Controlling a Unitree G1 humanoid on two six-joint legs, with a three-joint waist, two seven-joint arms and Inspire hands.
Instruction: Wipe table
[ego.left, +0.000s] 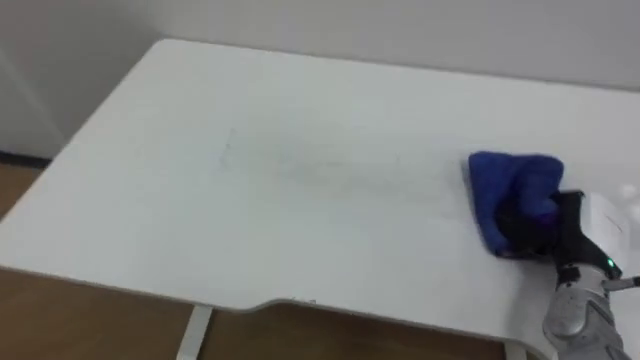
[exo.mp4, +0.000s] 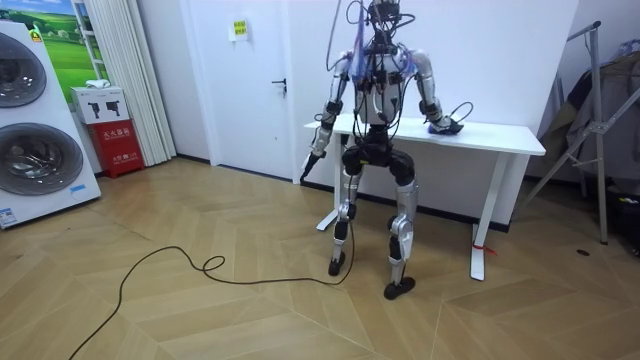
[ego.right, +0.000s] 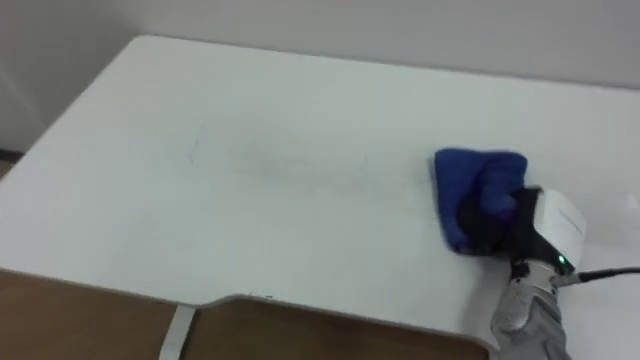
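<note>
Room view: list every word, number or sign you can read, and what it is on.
Small yellow notice on the white door: too small to read.
White panel above the red box: black pictograms, no legible words.
Stickers on the white washing machines: blurred.

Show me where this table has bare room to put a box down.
Bare: the table from its left and far edges across to the blue cloth, bearing only faint smudges. Crowded: the right end, where the right hand sits on the cloth.
</note>
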